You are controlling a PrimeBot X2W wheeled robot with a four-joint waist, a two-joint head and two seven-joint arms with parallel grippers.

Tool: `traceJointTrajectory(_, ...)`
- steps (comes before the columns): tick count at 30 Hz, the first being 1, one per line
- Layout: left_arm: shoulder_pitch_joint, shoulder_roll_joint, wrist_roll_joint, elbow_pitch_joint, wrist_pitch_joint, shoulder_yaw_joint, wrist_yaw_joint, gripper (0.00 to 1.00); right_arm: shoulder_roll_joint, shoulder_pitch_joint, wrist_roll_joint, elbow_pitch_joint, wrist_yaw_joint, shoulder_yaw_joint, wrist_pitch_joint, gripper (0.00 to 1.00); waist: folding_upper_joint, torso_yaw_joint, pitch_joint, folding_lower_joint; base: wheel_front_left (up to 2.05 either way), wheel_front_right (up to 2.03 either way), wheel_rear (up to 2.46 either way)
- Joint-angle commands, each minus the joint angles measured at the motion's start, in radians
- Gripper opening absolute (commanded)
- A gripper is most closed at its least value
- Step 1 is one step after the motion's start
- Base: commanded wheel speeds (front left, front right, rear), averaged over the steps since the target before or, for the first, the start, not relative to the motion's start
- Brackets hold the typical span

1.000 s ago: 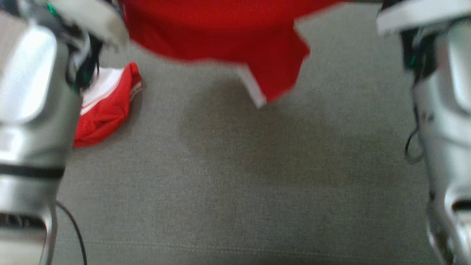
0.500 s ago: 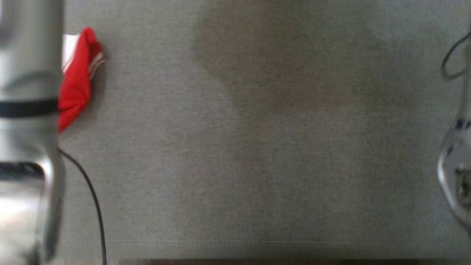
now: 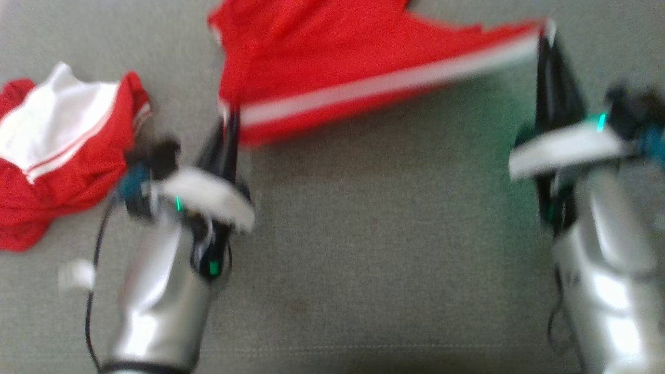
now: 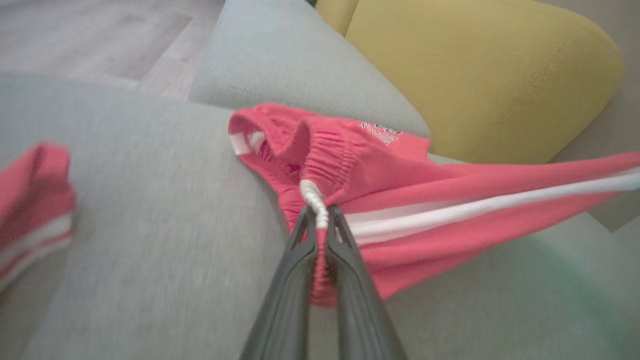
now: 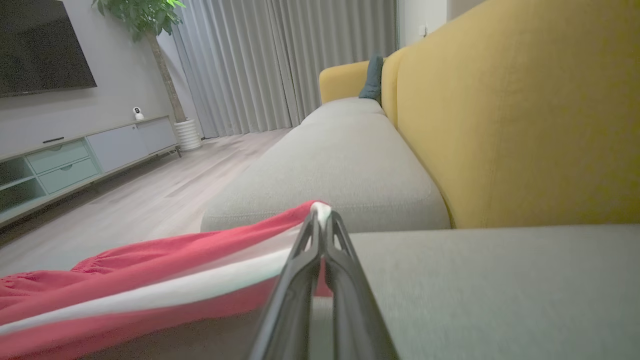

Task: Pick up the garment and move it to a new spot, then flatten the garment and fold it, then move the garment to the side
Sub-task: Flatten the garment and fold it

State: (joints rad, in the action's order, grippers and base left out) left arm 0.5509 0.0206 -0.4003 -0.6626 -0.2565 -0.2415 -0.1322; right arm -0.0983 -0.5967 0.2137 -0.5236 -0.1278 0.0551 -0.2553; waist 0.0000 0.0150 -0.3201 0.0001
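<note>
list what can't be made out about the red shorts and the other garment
- Head view: red shorts run off the top edge and are motion-blurred.
- Left wrist view: small print on the shorts is too blurred to read.
- Head view: second red-and-white garment is crumpled and cut by the left edge; its kind is unclear.
- Head view: small white thing at lower left is too blurred to name.

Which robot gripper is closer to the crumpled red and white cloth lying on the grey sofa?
Left. The left gripper pinches the stretched red white-striped garment just beside the crumpled red and white cloth; the right gripper holds its far end, well away.
</note>
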Motion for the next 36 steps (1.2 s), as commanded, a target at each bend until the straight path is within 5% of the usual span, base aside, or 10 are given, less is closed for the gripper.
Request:
traceJointTrajectory(1,-0.025,0.031,-0.041,0.035,-0.005,0.045,0.004,0.0,0.001,0.047,0.039,0.047,-0.003,0.004,-0.006,0.0,0.0,0.0,0.076,-0.0001,0.0,0.0,0.0)
traceJointTrajectory(6,-0.195,0.03,-0.094,0.077,-0.005,0.009,0.002,0.0,0.014,0.275,0.132,0.098,-0.003,0.003,-0.006,0.0,0.0,0.001,0.177,-0.0001,0.0,0.0,0.0)
traceJointTrajectory(10,-0.309,0.03,-0.139,0.123,-0.005,0.04,0.002,0.27,0.032,0.415,0.17,0.123,-0.003,-0.017,-0.006,0.0,0.0,-0.009,0.245,-0.0001,0.0,0.0,0.0)
traceJointTrajectory(13,-0.385,0.03,-0.154,0.151,-0.005,0.044,0.002,0.08,0.041,0.494,0.203,0.134,-0.003,-0.01,-0.006,0.0,0.0,-0.016,0.286,-0.0001,0.0,0.0,0.0)
traceJointTrajectory(24,-0.497,0.03,-0.169,0.194,-0.005,0.02,0.002,0.0,0.046,0.533,0.227,0.149,-0.003,-0.019,-0.005,0.0,0.0,0.007,0.317,-0.0001,0.0,0.0,0.0)
traceJointTrajectory(27,-0.495,0.03,-0.155,0.204,-0.005,0.021,0.01,1.0,0.046,0.528,0.202,0.141,-0.003,-0.02,-0.005,0.0,0.0,0.019,0.319,-0.0001,0.0,0.0,0.0)
traceJointTrajectory(28,-0.494,0.03,-0.152,0.203,-0.005,0.018,0.012,1.0,0.046,0.526,0.189,0.136,-0.003,-0.023,-0.005,0.0,0.0,0.022,0.319,-0.0001,0.0,0.0,0.0)
traceJointTrajectory(29,-0.493,0.03,-0.148,0.201,-0.005,0.013,0.013,1.0,0.046,0.526,0.175,0.127,-0.003,-0.031,-0.005,0.3,0.0,0.024,0.32,-0.0001,0.0,0.0,0.0)
traceJointTrajectory(30,-0.492,0.03,-0.146,0.2,-0.005,0.01,0.015,1.0,0.046,0.527,0.158,0.114,-0.003,-0.041,-0.004,0.95,0.0,0.026,0.321,-0.0001,0.0,0.0,0.0)
traceJointTrajectory(36,-0.484,0.03,-0.11,0.209,-0.005,-0.006,0.03,1.0,0.045,0.528,-0.03,0.108,-0.003,-0.107,-0.006,1.0,0.0,0.019,0.322,-0.0001,0.0,0.0,0.0)
